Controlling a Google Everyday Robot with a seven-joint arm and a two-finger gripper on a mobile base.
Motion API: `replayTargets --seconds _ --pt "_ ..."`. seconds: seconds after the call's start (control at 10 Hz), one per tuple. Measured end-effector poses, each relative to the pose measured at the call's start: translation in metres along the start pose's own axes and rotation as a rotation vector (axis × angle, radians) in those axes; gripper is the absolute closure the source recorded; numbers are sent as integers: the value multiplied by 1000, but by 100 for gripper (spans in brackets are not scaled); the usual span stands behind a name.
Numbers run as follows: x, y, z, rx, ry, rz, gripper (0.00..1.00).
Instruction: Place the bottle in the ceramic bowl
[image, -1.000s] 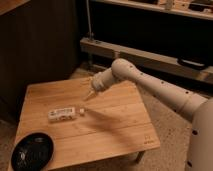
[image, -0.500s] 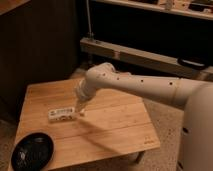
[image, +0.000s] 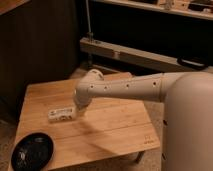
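One small white oblong bottle (image: 61, 114) looks light, stiff, slick; pinch across its middle; your end effector (image: 76, 111) hangs just beside it, opening impossible to tell.

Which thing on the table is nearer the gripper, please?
The white bottle; the gripper sits right at its end, while the black bowl lies well apart.

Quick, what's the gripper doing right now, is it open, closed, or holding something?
Gripper: cannot be told. It is low over the table, at the end of the bottle nearer the arm, mostly hidden by the wrist.
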Motion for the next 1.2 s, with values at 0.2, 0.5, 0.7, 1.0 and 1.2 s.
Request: replayTargets --seconds 0.2,0.5,0.7,1.0,1.2 --pt "4 -12 9 -17 -19 27 35" --pt "9 -18 24 -60 -64 76 35" --pt "11 -8 35 -103 -93 104 35" --pt "2 5 50 -144 -103 101 35" --pt "-1 9 58 -157 -102 106 35"
